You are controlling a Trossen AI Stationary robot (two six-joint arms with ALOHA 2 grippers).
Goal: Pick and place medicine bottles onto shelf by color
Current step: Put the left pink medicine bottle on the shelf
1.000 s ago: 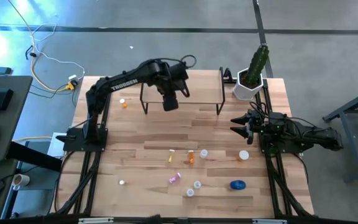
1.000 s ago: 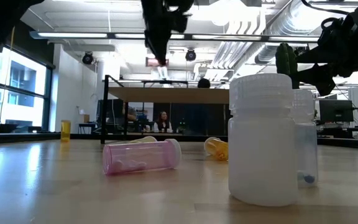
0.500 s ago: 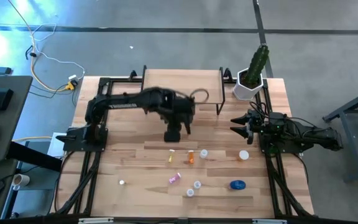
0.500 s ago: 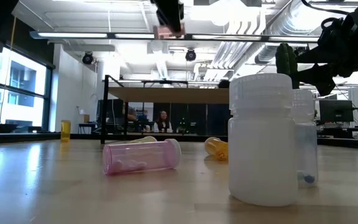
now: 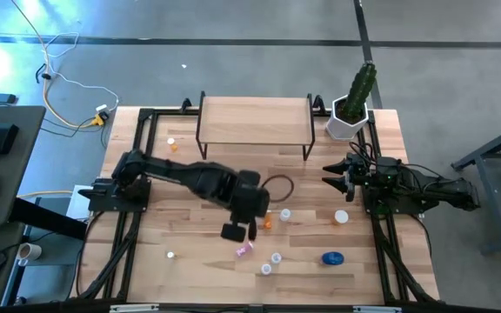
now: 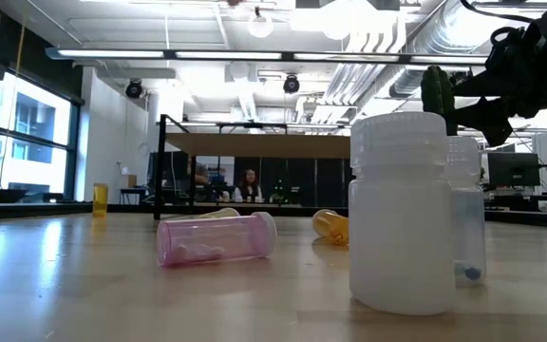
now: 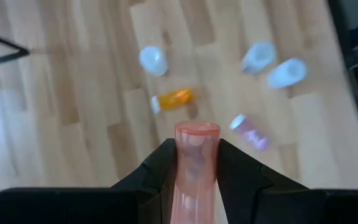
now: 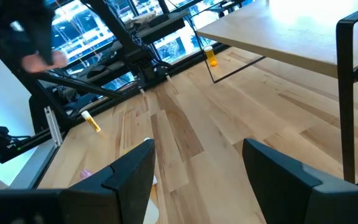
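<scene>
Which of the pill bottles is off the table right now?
The pink bottle clamped upright in the left pincer. Every other bottle, like the orange one, lies loose on the tabletop below.

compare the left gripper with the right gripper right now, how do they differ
The left gripper is shut on a pink bottle; the right gripper is open and empty. The left gripper hangs over the scattered bottles; the right gripper waits at the table's right edge. Both have dark fingers.

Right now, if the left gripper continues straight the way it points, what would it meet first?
The left gripper, its fingers shut on a pink translucent pill bottle, points down at the table; probably the lying orange pill bottle comes first, though depth is unclear.
</scene>
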